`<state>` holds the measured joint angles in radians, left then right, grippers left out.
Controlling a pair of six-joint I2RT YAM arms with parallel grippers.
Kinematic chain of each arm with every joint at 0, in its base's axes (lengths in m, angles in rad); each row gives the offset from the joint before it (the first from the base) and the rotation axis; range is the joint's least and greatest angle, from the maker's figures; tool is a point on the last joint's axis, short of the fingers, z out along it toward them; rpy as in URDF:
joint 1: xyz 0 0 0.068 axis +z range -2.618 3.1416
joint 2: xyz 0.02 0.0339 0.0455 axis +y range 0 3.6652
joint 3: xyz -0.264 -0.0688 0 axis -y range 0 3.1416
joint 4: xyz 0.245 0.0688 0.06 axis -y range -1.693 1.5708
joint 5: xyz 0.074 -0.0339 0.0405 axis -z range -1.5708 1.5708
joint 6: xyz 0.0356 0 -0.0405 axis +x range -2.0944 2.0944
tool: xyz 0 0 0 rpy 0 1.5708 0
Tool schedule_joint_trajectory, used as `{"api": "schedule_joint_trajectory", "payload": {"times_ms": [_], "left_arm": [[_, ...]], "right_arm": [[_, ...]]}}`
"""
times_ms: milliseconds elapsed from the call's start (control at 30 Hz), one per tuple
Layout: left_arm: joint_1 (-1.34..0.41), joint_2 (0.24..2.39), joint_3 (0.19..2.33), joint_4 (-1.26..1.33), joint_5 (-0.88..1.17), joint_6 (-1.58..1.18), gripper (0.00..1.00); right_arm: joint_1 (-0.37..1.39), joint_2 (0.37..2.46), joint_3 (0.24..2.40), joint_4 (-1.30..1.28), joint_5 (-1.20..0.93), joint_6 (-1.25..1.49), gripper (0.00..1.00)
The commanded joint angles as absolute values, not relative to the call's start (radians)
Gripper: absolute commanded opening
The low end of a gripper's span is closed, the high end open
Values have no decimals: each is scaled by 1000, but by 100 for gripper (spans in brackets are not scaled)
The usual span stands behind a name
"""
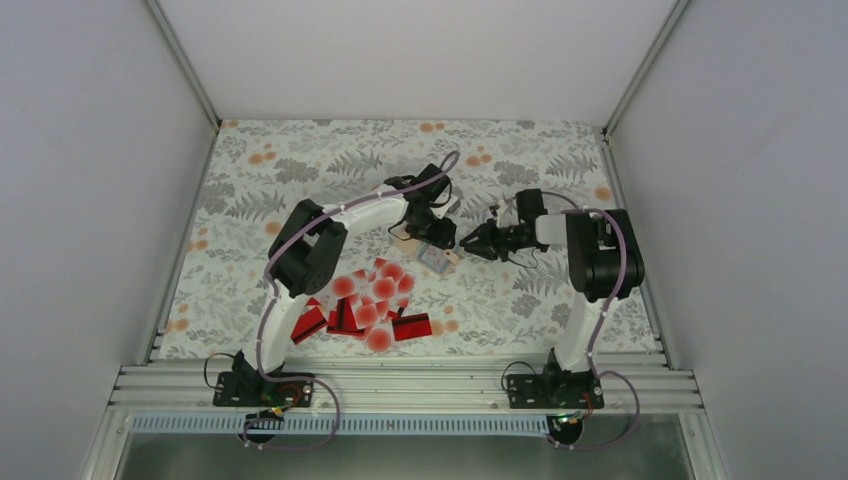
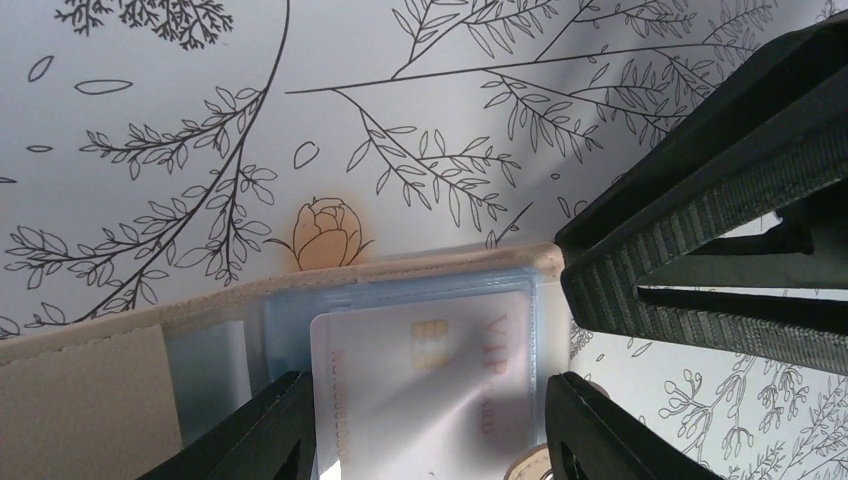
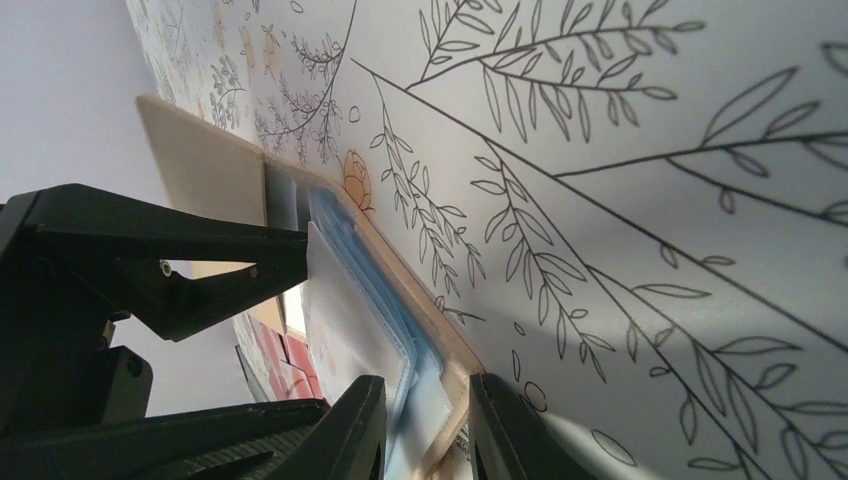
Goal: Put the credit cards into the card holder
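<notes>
The tan card holder [image 1: 438,260] lies open mid-table, its blue-grey sleeves [image 2: 400,300] facing up. A white credit card [image 2: 420,380] with a gold chip sits partly inside a sleeve. My left gripper [image 2: 425,435] reaches in from above, its jaws closed against the card's two long edges. My right gripper [image 3: 428,430] is shut on the holder's tan edge [image 3: 455,385] and sleeve corner; its ribbed fingers [image 2: 690,210] show in the left wrist view. The other credit cards [image 1: 370,300], red ones and white red-dotted ones, lie heaped nearer the arm bases.
The floral tablecloth [image 1: 300,170] covers the table, with white walls on three sides. The metal rail [image 1: 400,385] carrying both arm bases runs along the near edge. The left arm's elbow [image 1: 305,250] hangs over the left part of the card heap.
</notes>
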<state>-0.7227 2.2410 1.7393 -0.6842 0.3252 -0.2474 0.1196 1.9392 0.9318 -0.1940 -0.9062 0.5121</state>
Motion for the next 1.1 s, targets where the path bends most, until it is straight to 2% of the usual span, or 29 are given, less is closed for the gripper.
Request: {"api": "schedule_joint_trajectory", "payload": {"times_ms": [0, 100, 400, 600, 767, 900, 1067], "left_arm": [[-738, 2251, 1770, -699, 333, -263, 58], [-727, 2233, 1753, -716, 322, -306, 59], [-658, 2108, 1602, -664, 431, -420, 73], [-623, 2053, 1578, -649, 459, -443, 78], [-608, 1985, 1494, -608, 449, -403, 76], [-604, 1950, 1391, -568, 484, -357, 71], [-604, 1943, 1343, -552, 473, -326, 68]], "right_arm": [[133, 2037, 896, -266, -706, 517, 23], [135, 2044, 912, -265, -707, 523, 23], [137, 2092, 1021, -292, -710, 511, 23], [137, 2089, 1142, -386, -680, 470, 22], [145, 1968, 1148, -438, -718, 451, 27], [184, 1847, 1050, -439, -804, 464, 33], [274, 1712, 935, -437, -909, 488, 39]]}}
